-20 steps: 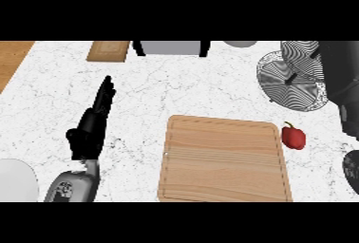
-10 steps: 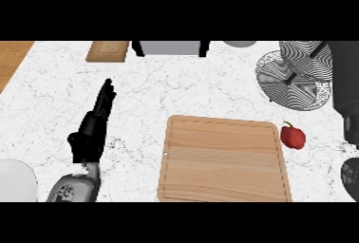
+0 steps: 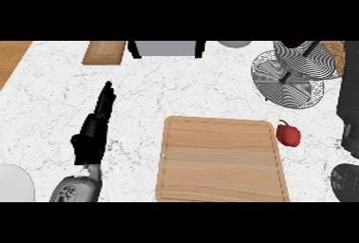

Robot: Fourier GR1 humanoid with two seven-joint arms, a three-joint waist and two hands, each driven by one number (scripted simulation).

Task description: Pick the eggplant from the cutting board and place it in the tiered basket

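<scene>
The wooden cutting board (image 3: 221, 159) lies at the lower middle with nothing on it. At the upper right stands the tiered basket (image 3: 289, 83), patterned black and white. A dark purple shape, which looks like the eggplant (image 3: 298, 44), shows in its upper tier at the top edge. My left hand (image 3: 94, 129) rests open on the counter left of the board, fingers straight and pointing away. My right hand (image 3: 349, 114) is a black shape cut off by the right edge, just right of the basket.
A red bell pepper (image 3: 288, 134) lies on the counter just right of the board. A small wooden block (image 3: 104, 52) and a grey box (image 3: 167, 48) sit along the back. A white plate (image 3: 13, 185) shows at the lower left edge.
My right hand has drawn slightly toward the right edge beside the basket. The left hand and the board have stayed where they were.
</scene>
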